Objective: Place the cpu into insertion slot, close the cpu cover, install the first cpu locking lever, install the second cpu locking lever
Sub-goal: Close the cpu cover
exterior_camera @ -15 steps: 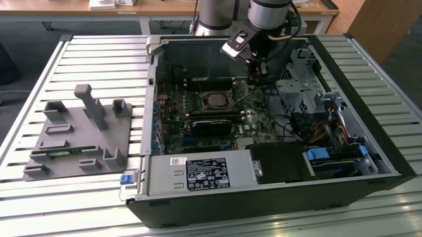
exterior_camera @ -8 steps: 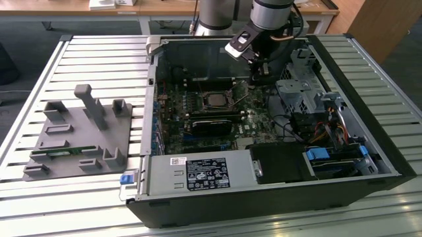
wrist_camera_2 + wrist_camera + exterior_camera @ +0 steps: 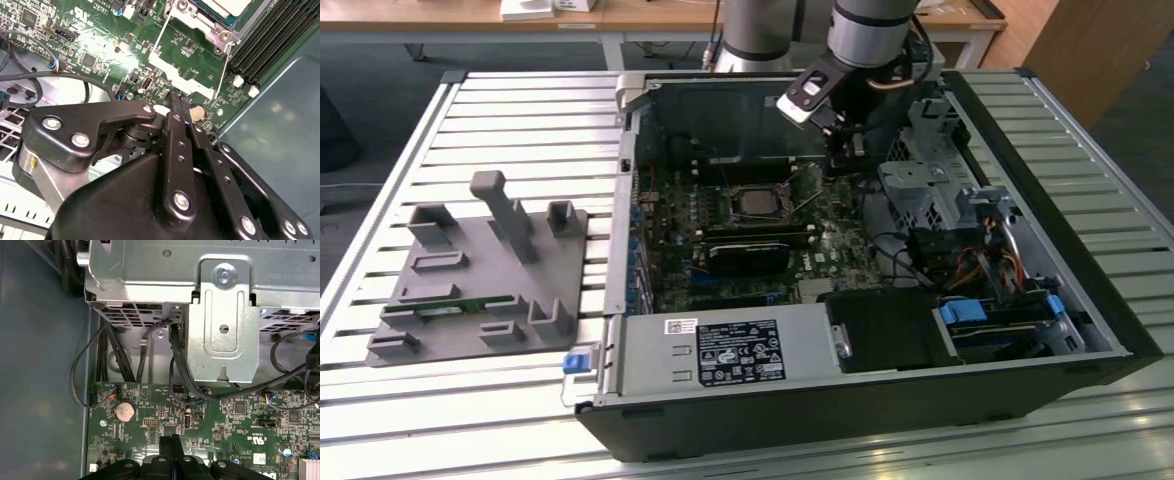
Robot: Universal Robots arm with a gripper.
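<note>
Nearest the exterior cam, a black label (image 3: pixel 727 352) packed w/ small print and logos is seen on the silver PSU (image 3: pixel 811 350), w/ a blue tab (image 3: pixel 579 362) at its corner. Off to the exterior view's left, a grey fixture tray (image 3: pixel 480 270) is laid on the slatted table (image 3: pixel 454 420). Further in, a black card (image 3: pixel 747 252) is seated across the mobo (image 3: pixel 674 235); the board's white lettering is too fine to be read. Just behind it, the cpu (image 3: pixel 757 200) is found seated in the insertion slot (image 3: pixel 730 200), silver top up. In the second wrist view the cpu cover (image 3: pixel 159 35) is seen standing open beside the slot. Over to the gripper (image 3: pixel 180 100): the fingers are drawn together, hardly a slit between, tips right at the cover's outer edge. Whether that edge is nipped can't be told. In the first wrist view the fingertips (image 3: pixel 154 447) are seen closed over the board. Beyond them a coin cell (image 3: pixel 124 411) and a metal drive cage (image 3: pixel 225 315) are shown.
</note>
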